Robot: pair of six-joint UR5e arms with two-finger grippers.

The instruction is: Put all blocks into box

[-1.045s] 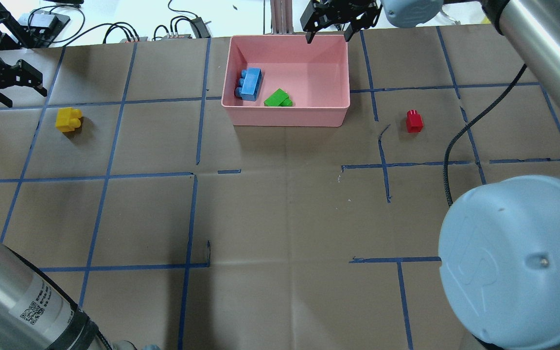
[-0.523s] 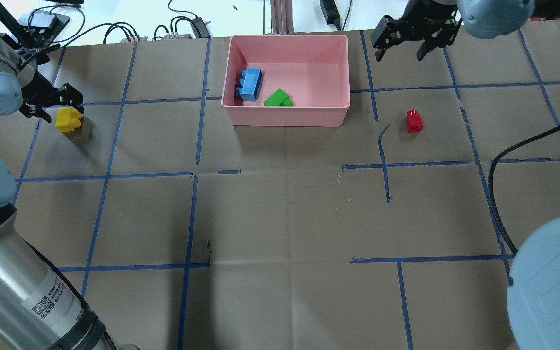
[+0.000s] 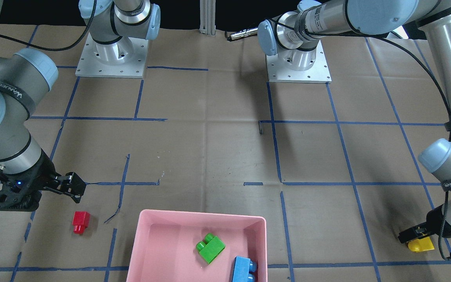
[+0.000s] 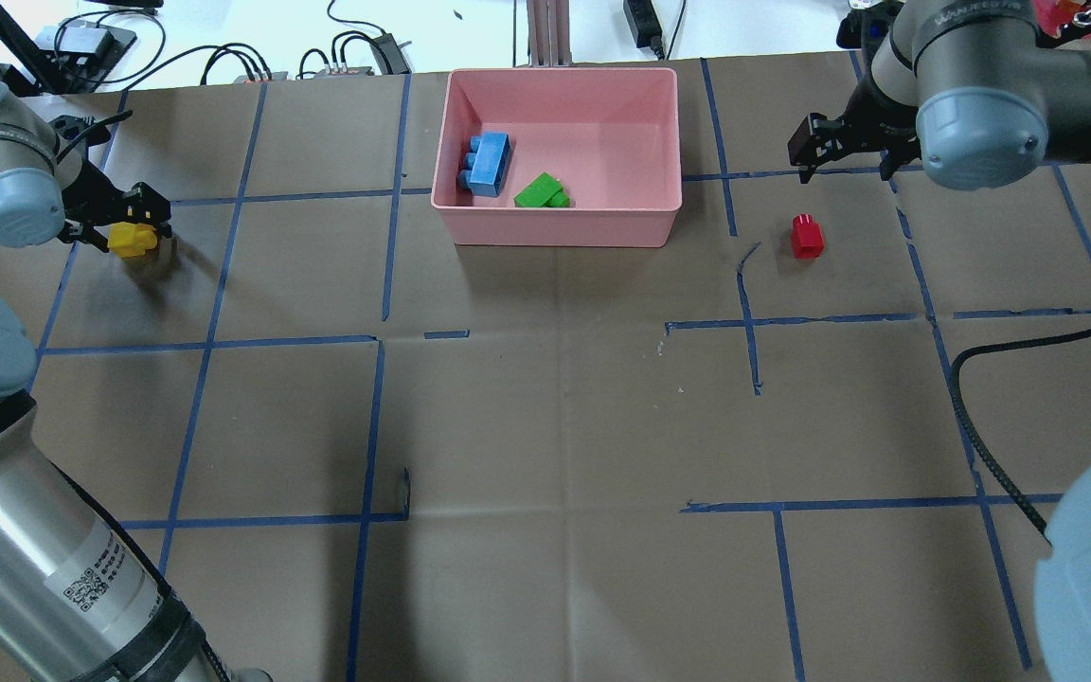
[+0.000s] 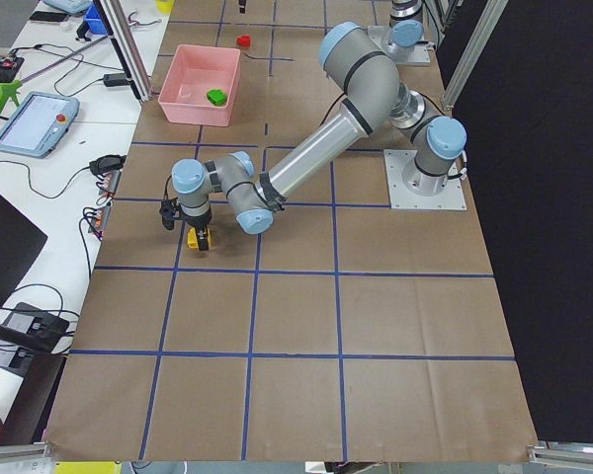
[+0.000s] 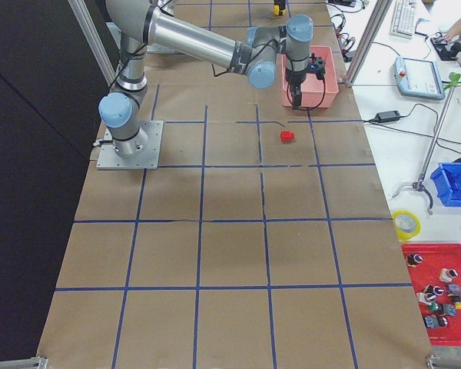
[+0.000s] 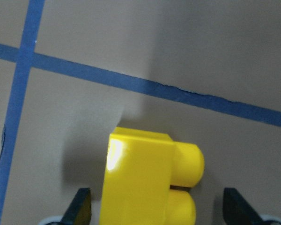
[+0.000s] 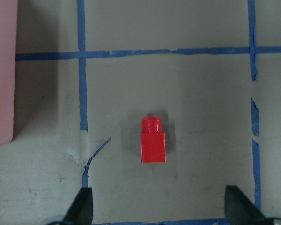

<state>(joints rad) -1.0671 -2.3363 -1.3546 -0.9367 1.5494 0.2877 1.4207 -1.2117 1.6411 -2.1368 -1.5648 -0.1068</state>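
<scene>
The pink box (image 4: 555, 229) stands at the far middle of the table, with the blue block (image 4: 489, 163) and the green block (image 4: 541, 192) inside it. The yellow block (image 4: 132, 239) lies on the paper at the far left. My left gripper (image 4: 126, 224) is open and low around it. In the left wrist view the yellow block (image 7: 140, 183) sits between the fingertips (image 7: 82, 208), apart from both. The red block (image 4: 806, 236) stands right of the box. My right gripper (image 4: 844, 159) is open above and just beyond it. The red block (image 8: 153, 140) is centred in the right wrist view.
Cables and small devices (image 4: 242, 62) lie past the table's far edge, with an aluminium post (image 4: 545, 28) behind the box. A black cable (image 4: 962, 398) hangs off my right arm. Both arm bases (image 3: 112, 55) are bolted at the robot's side of the table.
My left gripper came down from beside the yellow block to straddle it. My right gripper moved from over the box's far rim rightward and nearer, to above the red block.
</scene>
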